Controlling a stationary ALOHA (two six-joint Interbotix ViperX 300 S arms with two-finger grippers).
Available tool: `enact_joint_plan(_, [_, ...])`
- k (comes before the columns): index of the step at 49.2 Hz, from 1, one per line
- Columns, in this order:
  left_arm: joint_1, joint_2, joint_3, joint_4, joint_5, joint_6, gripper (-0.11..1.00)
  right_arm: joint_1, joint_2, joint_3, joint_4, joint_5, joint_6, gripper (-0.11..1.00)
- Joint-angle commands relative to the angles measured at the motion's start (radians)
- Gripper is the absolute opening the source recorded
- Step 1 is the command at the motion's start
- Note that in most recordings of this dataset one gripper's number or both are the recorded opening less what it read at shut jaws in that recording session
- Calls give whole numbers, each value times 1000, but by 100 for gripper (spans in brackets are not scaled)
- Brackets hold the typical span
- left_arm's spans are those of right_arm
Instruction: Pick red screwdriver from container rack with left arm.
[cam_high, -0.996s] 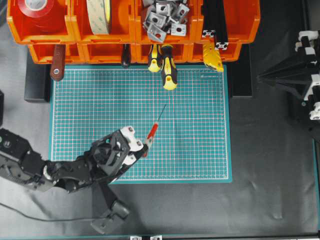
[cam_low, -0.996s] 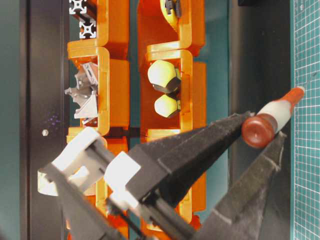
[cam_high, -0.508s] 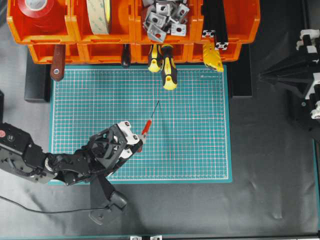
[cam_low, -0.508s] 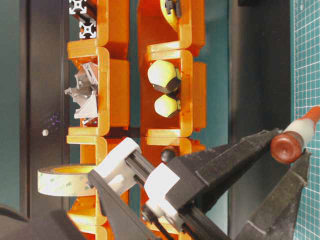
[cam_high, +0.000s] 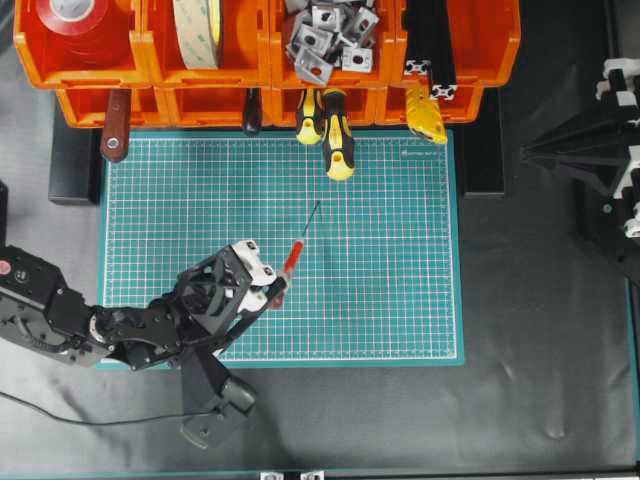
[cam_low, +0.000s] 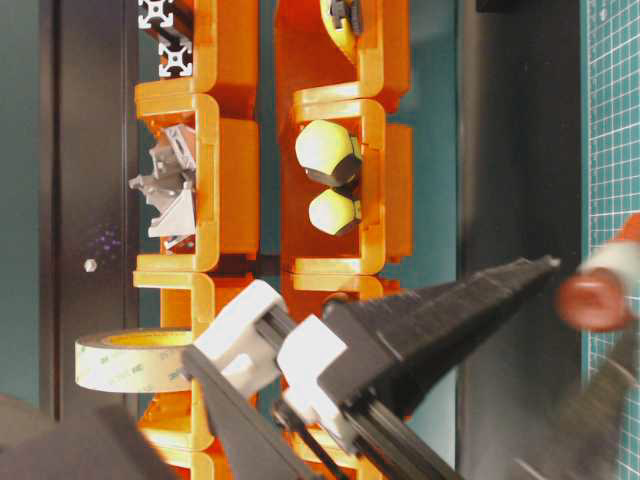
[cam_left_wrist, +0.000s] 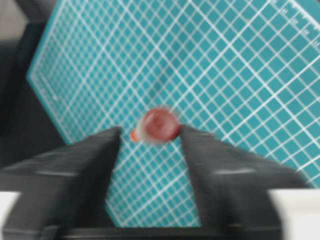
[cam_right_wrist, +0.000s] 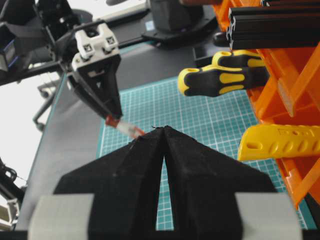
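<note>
The black left arm's gripper (cam_high: 274, 290) has its jaws pinched on the slim red-handled screwdriver (cam_high: 292, 258), whose thin shaft points toward the orange plastic container rack (cam_high: 260, 60).

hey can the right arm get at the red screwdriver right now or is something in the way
Probably not easily. The red screwdriver sits in the left gripper, whose fingers flank its handle, over the green mat. The right gripper, shut, is parked at the table's far side.
</note>
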Motion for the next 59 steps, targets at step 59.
enact_joint_plan(59, [-18,-839,336,-3,-112,-753,84,-3,6,-35,-2,-25,-6,0])
